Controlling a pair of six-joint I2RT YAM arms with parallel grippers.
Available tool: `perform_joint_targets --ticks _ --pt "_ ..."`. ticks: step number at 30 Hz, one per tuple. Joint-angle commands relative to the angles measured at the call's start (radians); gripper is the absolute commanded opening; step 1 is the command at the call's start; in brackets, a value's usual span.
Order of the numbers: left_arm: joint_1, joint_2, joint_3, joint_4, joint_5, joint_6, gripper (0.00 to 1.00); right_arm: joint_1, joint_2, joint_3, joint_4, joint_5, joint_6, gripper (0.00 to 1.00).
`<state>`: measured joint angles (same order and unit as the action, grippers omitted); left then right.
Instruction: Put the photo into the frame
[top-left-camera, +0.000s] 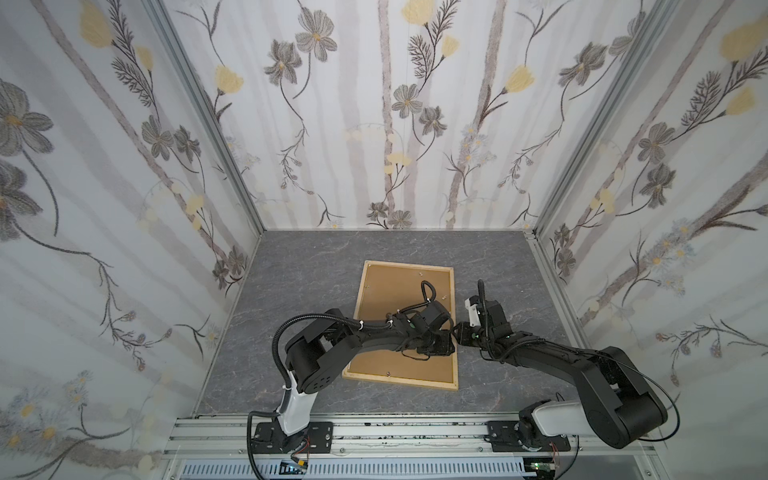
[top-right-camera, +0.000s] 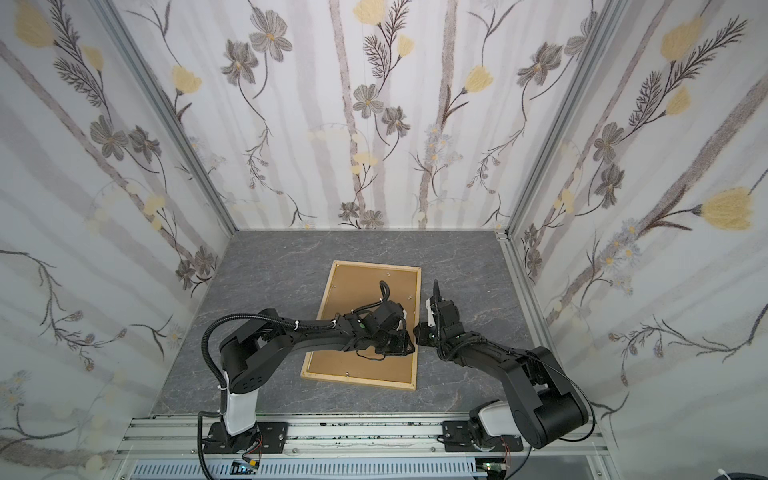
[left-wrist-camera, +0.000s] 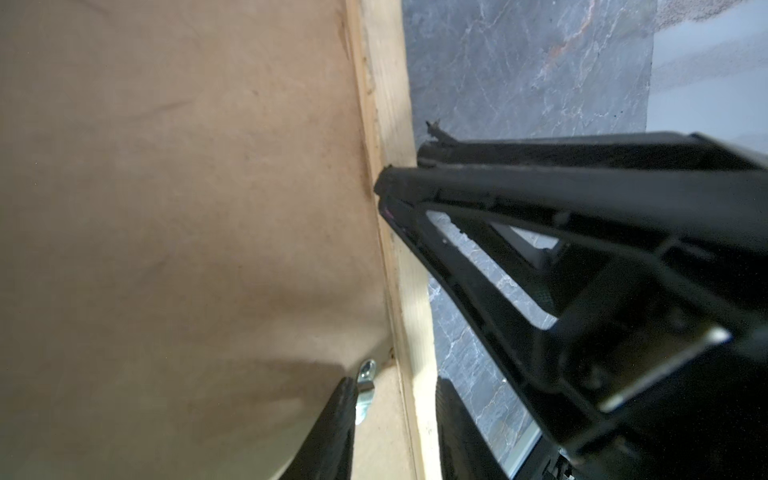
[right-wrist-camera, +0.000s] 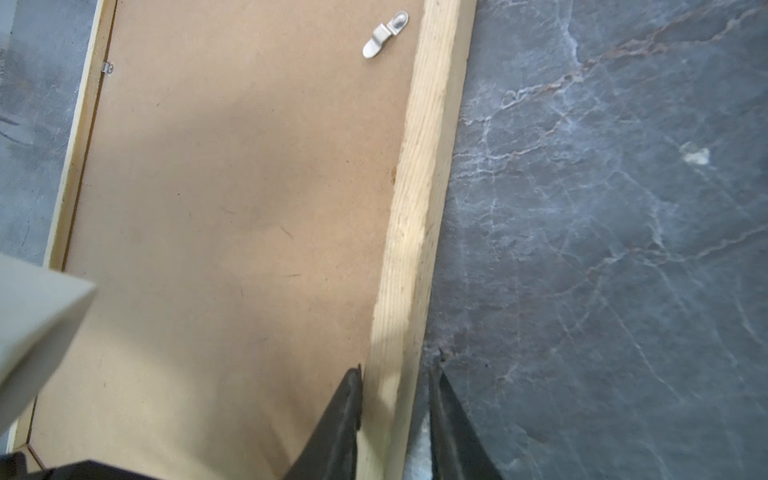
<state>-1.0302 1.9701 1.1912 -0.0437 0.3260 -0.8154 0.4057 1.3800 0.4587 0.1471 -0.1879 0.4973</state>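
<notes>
Frame: face-down, backing panel fitted. Left gripper jaws parted astride one rail, likely to lift it; right gripper likewise astride, hold unclear.

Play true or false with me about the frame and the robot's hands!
1. The frame lies flat on the grey table. True.
2. The forest photo is showing inside the frame. False: only the brown backing panel shows there.
3. The left hand and the right hand are at the same wooden side of the frame. True.
4. The right hand is lifting a silver clip. False: the clip sits on the panel, apart from that hand.
</notes>
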Motion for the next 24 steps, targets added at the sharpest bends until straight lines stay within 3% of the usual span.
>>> perform_joint_targets --ticks 1,19,24 --pt "-0.019 0.015 -0.018 -0.022 0.020 -0.020 0.35 0.003 0.002 -0.009 -0.022 0.001 0.013 0.29" --pt "-0.026 0.028 -0.028 0.012 -0.018 -0.036 0.35 0.018 -0.008 -0.022 -0.015 -0.007 0.007 0.29" --pt "-0.025 0.002 -0.039 0.012 -0.029 -0.033 0.41 0.018 -0.008 -0.010 -0.021 -0.018 -0.003 0.29"
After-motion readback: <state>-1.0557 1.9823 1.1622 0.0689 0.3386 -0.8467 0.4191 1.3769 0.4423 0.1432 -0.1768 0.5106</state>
